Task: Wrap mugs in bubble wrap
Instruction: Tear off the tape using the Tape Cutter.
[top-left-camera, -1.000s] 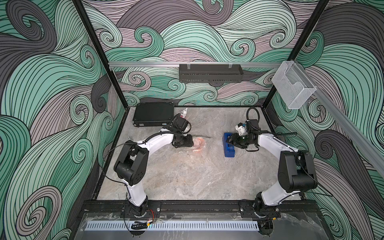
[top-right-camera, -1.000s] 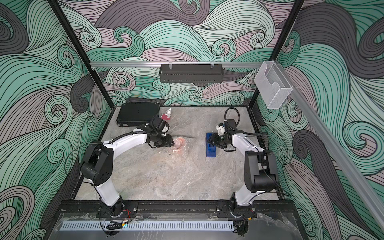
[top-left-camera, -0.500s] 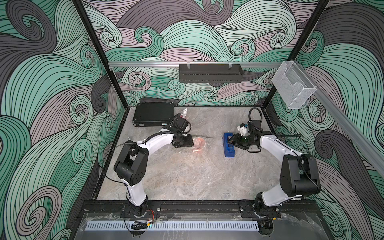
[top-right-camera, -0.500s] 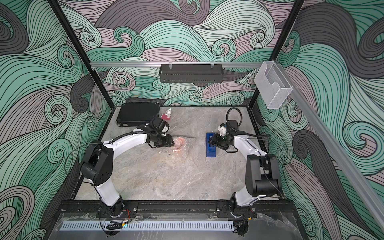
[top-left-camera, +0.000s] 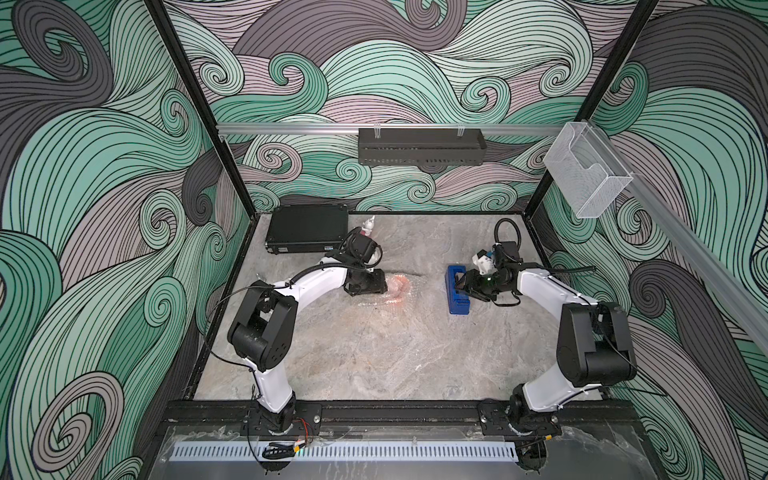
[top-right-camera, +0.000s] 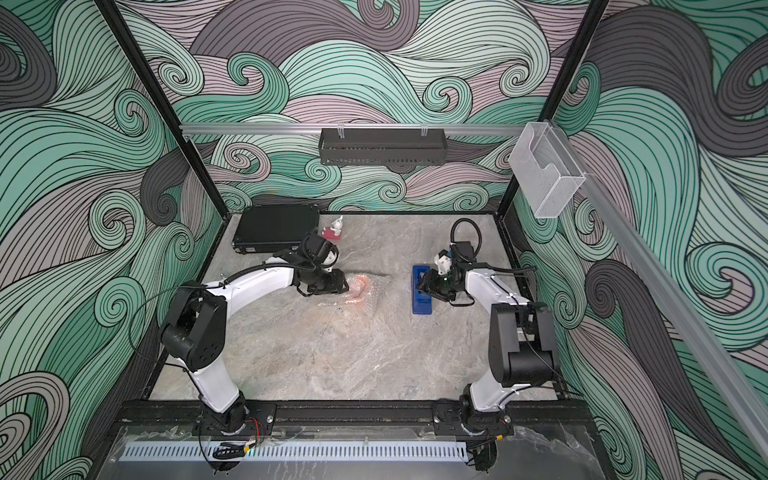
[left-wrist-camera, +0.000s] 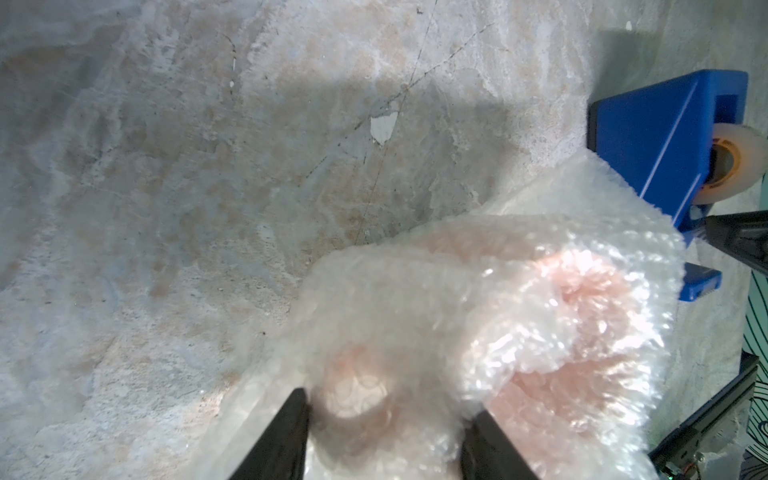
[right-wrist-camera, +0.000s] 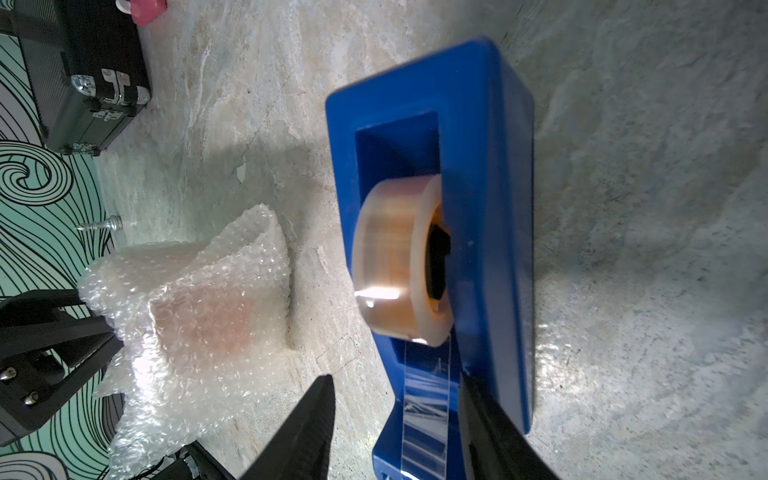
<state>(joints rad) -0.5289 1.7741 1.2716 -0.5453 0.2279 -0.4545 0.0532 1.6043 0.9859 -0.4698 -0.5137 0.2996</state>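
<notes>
in both top views we see the mug (top-left-camera: 398, 286) only as an orange blur under bubble wrap (top-left-camera: 390, 300), near the middle of the counter (top-left-camera: 436, 232). left wrist: left pincer (left-wrist-camera: 390, 405) clamps the wrapped mug. right wrist: right pincer (right-wrist-camera: 397, 380) gapes astride the tape strip (right-wrist-camera: 426, 399) on the dispenser (right-wrist-camera: 498, 208).

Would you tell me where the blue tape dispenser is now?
In both top views the blue tape dispenser sits right of the table's centre, at the right gripper, with the wrapped mug to its left.
</notes>
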